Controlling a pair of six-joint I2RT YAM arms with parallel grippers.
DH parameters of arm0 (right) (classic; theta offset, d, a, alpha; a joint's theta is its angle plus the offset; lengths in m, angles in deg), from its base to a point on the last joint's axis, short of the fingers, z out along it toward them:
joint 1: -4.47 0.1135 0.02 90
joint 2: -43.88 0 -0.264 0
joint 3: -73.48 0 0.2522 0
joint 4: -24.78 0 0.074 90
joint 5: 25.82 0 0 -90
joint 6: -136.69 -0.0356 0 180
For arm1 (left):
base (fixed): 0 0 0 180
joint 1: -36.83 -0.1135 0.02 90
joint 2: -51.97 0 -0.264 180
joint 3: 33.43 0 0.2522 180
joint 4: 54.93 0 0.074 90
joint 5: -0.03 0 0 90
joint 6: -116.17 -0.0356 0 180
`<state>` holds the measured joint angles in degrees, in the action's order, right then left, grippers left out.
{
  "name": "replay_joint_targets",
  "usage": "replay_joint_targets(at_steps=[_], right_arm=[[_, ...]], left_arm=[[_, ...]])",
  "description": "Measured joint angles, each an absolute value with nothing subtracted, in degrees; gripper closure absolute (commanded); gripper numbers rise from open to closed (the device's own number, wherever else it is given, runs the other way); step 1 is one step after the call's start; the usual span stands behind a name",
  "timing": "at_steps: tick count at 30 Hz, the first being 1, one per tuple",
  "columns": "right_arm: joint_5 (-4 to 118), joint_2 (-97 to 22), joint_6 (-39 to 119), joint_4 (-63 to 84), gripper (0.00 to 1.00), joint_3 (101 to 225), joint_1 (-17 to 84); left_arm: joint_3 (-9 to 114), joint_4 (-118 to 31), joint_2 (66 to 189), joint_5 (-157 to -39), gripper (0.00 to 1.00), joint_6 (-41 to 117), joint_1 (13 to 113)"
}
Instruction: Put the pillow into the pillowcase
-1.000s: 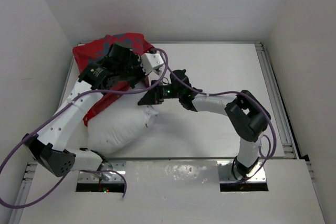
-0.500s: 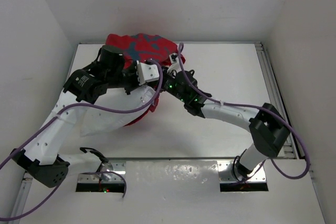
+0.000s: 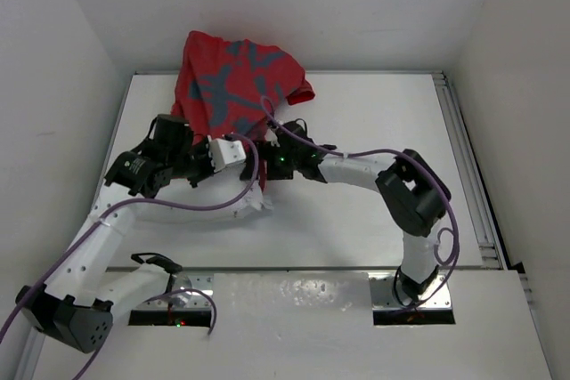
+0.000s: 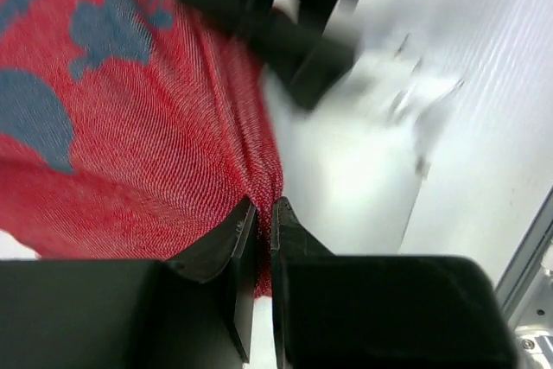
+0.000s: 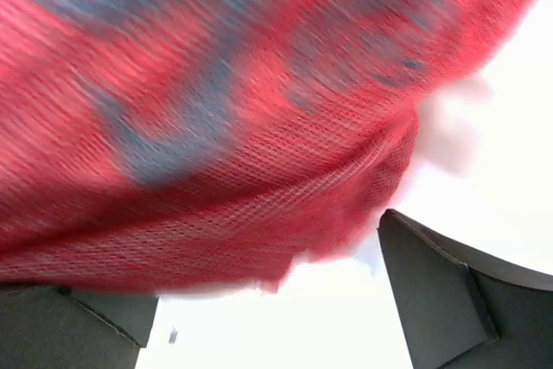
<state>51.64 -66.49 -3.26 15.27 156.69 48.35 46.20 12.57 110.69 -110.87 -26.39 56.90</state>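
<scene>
The red pillowcase (image 3: 236, 68) with blue-grey figures stands bunched up at the back of the table, its lower edge hanging down to both grippers. My left gripper (image 3: 217, 166) is shut on a fold of that red edge (image 4: 259, 187). My right gripper (image 3: 267, 159) faces it from the right, open, with the red cloth (image 5: 216, 127) above its spread fingers (image 5: 449, 291) and nothing pinched between them. The white pillow (image 3: 256, 206) shows only as a small part under my left forearm, and as a white mass (image 4: 363, 162) beside the red edge.
The white table (image 3: 374, 113) is boxed in by white walls at the back and both sides. A metal rail (image 3: 463, 157) runs along its right edge. Purple cables loop over both arms.
My right gripper has opened and let go of the cloth. My left arm has drawn back toward the near left, and the pillowcase now stands higher at the back, hiding most of the pillow.
</scene>
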Motion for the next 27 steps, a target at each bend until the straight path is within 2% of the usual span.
replay_joint_targets(at_steps=[1, 2, 4, 5, 6, 9, 11, 12, 13, 14, 15, 16, 17, 18, 19, 20, 21, 22, 24, 27], right_arm=[[50.2, -65.7, -1.1, 15.2, 0.01, 154.7, 47.6], [48.7, -64.4, 1.4, 14.8, 0.01, 152.4, 46.9], [46.6, -60.4, 7.0, 13.6, 0.01, 148.4, 46.2], [45.7, -57.6, 10.1, 12.8, 0.01, 146.5, 45.9], [45.0, -54.9, 12.7, 12.2, 0.01, 144.7, 45.6], [41.0, -46.6, 19.2, 11.8, 0.01, 139.1, 44.0], [36.4, -42.7, 21.7, 12.1, 0.06, 135.9, 42.1], [34.1, -41.7, 22.2, 12.6, 0.13, 134.5, 41.0], [31.3, -41.0, 22.3, 13.9, 0.38, 132.8, 39.7], [28.6, -40.9, 21.9, 15.6, 0.57, 131.2, 38.3], [25.7, -41.2, 20.4, 18.5, 0.79, 129.3, 36.7], [23.2, -41.8, 18.3, 21.6, 0.88, 127.4, 35.1], [21.0, -42.9, 15.1, 25.0, 0.89, 125.5, 33.5], [19.9, -44.2, 12.0, 28.6, 0.85, 124.1, 32.2], [19.3, -45.8, 8.7, 32.5, 0.70, 122.7, 31.0], [19.2, -47.7, 4.8, 36.4, 0.62, 121.5, 30.1], [19.7, -49.7, 1.2, 40.2, 0.52, 120.7, 29.6], [20.5, -51.7, -2.0, 43.3, 0.45, 120.5, 29.4], [22.1, -56.1, -7.6, 49.1, 0.40, 120.8, 30.3], [25.9, -60.1, -11.0, 51.1, 0.38, 122.7, 33.2]], left_arm=[[44.2, 12.2, 109.3, -110.7, 0.97, -26.5, 56.2], [42.7, 11.8, 108.1, -110.5, 0.77, -26.5, 55.5], [41.4, 11.5, 106.6, -110.4, 0.50, -26.2, 54.5], [41.4, 11.7, 106.0, -110.2, 0.20, -25.4, 53.8], [41.4, 11.5, 105.4, -110.1, 0.02, -24.8, 53.1], [42.4, 11.2, 104.7, -109.8, 0.00, -21.5, 50.4], [43.6, 10.4, 104.7, -109.3, 0.00, -19.2, 48.6], [44.1, 10.1, 104.7, -109.0, 0.00, -17.9, 47.5], [44.4, 9.7, 104.7, -108.6, 0.01, -16.8, 46.4], [44.6, 9.4, 104.5, -108.1, 0.10, -15.7, 45.0], [44.6, 9.2, 104.4, -107.6, 0.29, -14.7, 43.7], [44.6, 9.2, 104.3, -106.8, 0.71, -13.6, 42.4], [44.6, 9.2, 104.3, -106.0, 0.84, -12.3, 41.2], [44.6, 9.2, 104.4, -105.0, 0.88, -11.7, 40.2], [44.6, 9.1, 104.6, -103.9, 0.85, -10.6, 39.0], [44.7, 9.1, 105.0, -102.9, 0.74, -9.9, 38.0], [44.8, 9.0, 105.7, -102.3, 0.59, -8.9, 36.5], [44.9, 9.0, 106.5, -101.8, 0.32, -8.5, 35.4], [45.3, 9.0, 109.6, -101.0, 0.18, -7.3, 33.0], [44.9, 9.0, 114.6, -100.7, 0.15, -6.6, 31.7]])
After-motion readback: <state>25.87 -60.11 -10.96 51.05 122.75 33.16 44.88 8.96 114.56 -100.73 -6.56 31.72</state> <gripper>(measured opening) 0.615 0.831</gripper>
